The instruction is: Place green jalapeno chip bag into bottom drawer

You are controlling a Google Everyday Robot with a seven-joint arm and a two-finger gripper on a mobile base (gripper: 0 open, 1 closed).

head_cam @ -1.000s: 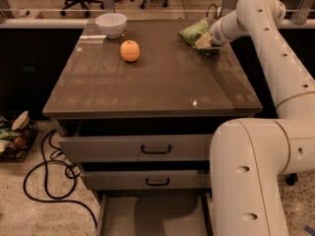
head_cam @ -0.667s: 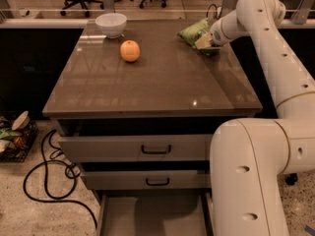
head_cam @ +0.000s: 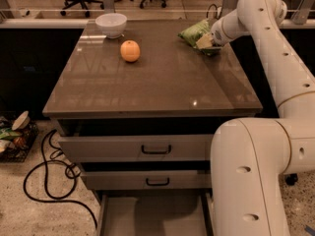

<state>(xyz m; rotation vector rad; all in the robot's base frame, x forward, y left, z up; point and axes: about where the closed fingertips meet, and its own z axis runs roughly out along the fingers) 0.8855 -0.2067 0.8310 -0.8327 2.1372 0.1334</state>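
Note:
The green jalapeno chip bag (head_cam: pixel 193 32) lies on the far right of the brown cabinet top (head_cam: pixel 157 82). It is a crumpled light-green bag. My gripper (head_cam: pixel 207 43) is at the bag's right end, low over the top and touching or overlapping the bag. The arm reaches in from the right and hides part of that end. The bottom drawer (head_cam: pixel 152 219) is pulled open at the foot of the cabinet and shows a plain grey floor with nothing in it.
An orange round fruit (head_cam: pixel 130 51) sits on the top left of centre, and a white bowl (head_cam: pixel 111 24) behind it. Two upper drawers with black handles (head_cam: pixel 156 150) stand slightly open. A black cable (head_cam: pixel 47 181) lies on the floor at the left. My arm's white body (head_cam: pixel 251 181) stands in front of the cabinet's right side.

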